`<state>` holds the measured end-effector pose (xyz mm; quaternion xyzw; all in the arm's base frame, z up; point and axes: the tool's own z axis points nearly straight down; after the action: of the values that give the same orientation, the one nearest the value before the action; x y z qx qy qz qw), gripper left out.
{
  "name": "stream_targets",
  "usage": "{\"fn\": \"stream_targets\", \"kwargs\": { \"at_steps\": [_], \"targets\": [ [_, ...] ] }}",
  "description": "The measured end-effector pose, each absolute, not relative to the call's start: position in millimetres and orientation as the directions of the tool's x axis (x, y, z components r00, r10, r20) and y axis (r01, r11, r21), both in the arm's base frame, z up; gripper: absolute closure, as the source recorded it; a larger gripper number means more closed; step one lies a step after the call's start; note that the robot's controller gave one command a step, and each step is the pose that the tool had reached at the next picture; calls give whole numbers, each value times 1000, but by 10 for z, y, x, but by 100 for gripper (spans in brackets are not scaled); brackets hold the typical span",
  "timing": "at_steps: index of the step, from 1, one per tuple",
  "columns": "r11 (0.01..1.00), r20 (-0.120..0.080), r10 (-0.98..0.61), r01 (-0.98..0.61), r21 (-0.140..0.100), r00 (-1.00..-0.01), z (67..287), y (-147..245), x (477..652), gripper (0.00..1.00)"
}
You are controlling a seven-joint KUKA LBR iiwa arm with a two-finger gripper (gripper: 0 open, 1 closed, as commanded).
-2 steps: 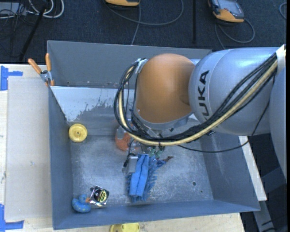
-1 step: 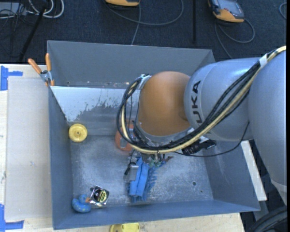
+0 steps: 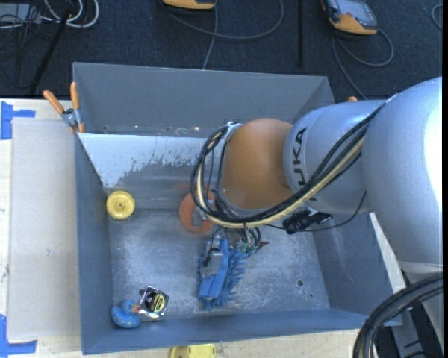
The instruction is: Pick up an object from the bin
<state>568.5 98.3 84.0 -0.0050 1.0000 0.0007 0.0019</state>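
Observation:
My gripper [image 3: 234, 243] pokes out from under the arm's wrist near the middle of the bin, right at the upper end of a blue bristly brush-like thing [image 3: 218, 280] that lies lengthwise toward the front wall. Whether it touches the blue thing is hidden. An orange rounded thing [image 3: 187, 213] lies just left of the gripper, partly covered by the wrist and its cables.
A yellow round disc [image 3: 120, 205] rests by the left wall. In the front left corner lie a small tape measure [image 3: 154, 302] and a blue lump [image 3: 123, 316] side by side. The arm covers much of the bin's right half.

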Motion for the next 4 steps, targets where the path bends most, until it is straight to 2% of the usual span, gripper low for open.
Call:
{"fn": "stream_targets", "kwargs": {
  "at_steps": [1, 2, 3, 4],
  "targets": [
    [1000, -16, -23, -23, 4, -1000, 689, 910, 5455, 0],
    [996, 0, 84, 84, 3, -996, 694, 795, 5809, 0],
    [982, -14, 189, 189, 5, -982, 740, 306, 5527, 100],
    [982, -14, 190, 190, 5, -982, 739, 306, 5527, 100]
  ]
}}
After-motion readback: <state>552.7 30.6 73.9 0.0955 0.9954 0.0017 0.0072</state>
